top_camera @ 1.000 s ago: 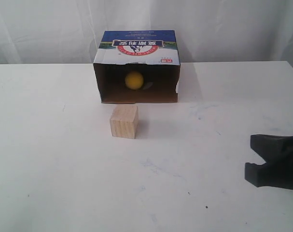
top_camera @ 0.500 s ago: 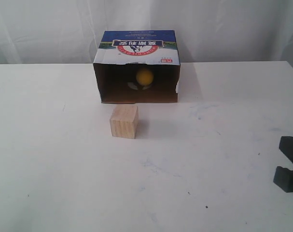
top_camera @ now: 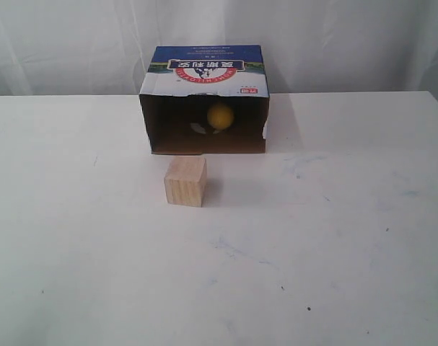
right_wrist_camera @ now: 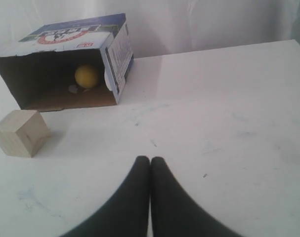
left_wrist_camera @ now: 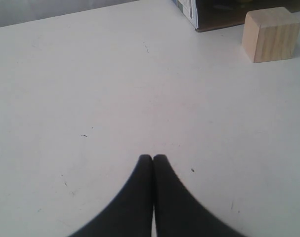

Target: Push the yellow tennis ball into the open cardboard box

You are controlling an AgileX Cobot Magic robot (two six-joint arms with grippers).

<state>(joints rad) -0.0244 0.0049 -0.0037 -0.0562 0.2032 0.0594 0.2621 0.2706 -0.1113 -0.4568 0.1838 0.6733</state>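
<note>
The yellow tennis ball (top_camera: 220, 115) lies inside the open cardboard box (top_camera: 204, 66), deep in its dark interior and right of its middle; the right wrist view shows the ball (right_wrist_camera: 86, 76) in the box (right_wrist_camera: 70, 34) too. The left wrist view catches only a corner of the box (left_wrist_camera: 187, 9). Neither gripper appears in the exterior view. My left gripper (left_wrist_camera: 152, 158) is shut and empty over bare table, well short of the box. My right gripper (right_wrist_camera: 150, 160) is likewise shut on nothing, far from the box mouth.
A pale wooden cube (top_camera: 185, 181) stands on the white table (top_camera: 334, 238) just in front of the box mouth, left of the ball's line; it also shows as the cube (left_wrist_camera: 271, 33) and the cube (right_wrist_camera: 20, 132). A white curtain hangs behind.
The ball has rolled to the right inside the box. The right gripper, seen at the exterior view's right edge earlier, has withdrawn out of that view.
</note>
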